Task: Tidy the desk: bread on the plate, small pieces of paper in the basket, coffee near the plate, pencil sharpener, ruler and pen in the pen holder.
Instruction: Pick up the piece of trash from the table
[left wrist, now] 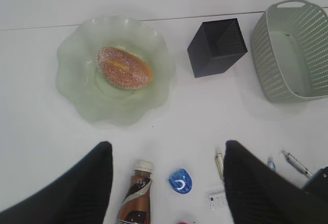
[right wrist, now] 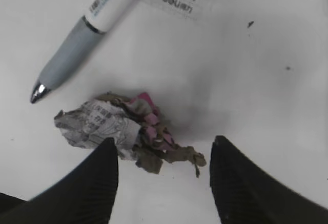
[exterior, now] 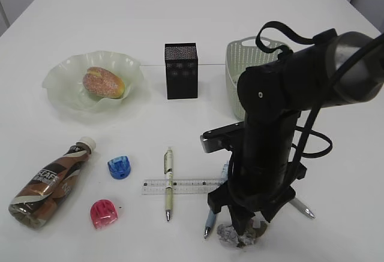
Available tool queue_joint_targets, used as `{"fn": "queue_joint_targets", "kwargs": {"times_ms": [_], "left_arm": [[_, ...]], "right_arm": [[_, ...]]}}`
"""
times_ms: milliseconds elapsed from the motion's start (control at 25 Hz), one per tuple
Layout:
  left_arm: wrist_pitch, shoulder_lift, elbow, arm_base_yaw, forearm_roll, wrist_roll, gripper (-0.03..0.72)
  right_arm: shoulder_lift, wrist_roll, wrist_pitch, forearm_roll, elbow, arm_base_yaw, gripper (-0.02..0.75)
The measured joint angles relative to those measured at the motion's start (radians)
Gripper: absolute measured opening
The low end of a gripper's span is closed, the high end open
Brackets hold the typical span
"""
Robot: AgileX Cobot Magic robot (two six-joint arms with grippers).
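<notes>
My right gripper [exterior: 245, 229] [right wrist: 163, 144] is open, low over a crumpled paper ball [exterior: 235, 235] [right wrist: 120, 124] at the table's front edge; the ball lies just ahead of the fingertips. My left gripper [left wrist: 168, 147] is open and empty, high above the table. The bread [exterior: 103, 82] [left wrist: 124, 67] lies on the pale green plate [exterior: 60, 88] [left wrist: 72, 60]. The coffee bottle [exterior: 51, 181] [left wrist: 136, 198] lies on its side. A blue sharpener [exterior: 119, 166] [left wrist: 180, 180], a pink sharpener [exterior: 104, 213], a clear ruler [exterior: 186, 186] and a pen [exterior: 168, 181] lie in front.
The black pen holder [exterior: 181, 70] [left wrist: 216, 47] and the pale basket [exterior: 240, 64] [left wrist: 279, 55] stand at the back. A grey-blue pen [exterior: 209, 221] [right wrist: 77, 49] lies beside the paper ball. A silver pen [exterior: 303, 209] lies to the right of my arm.
</notes>
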Motion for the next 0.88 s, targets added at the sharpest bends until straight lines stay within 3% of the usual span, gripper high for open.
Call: {"fn": "queue_joint_targets", "kwargs": {"times_ms": [720,880], "left_arm": [[0.0,0.0,0.0,0.0,0.0,0.0,0.496],[0.0,0.0,0.0,0.0,0.0,0.0,0.496]], "right_arm": [[0.04,-0.028,-0.03,0.023,0.0,0.0,0.418],[0.04,-0.03,-0.03,0.023,0.0,0.0,0.361]]}}
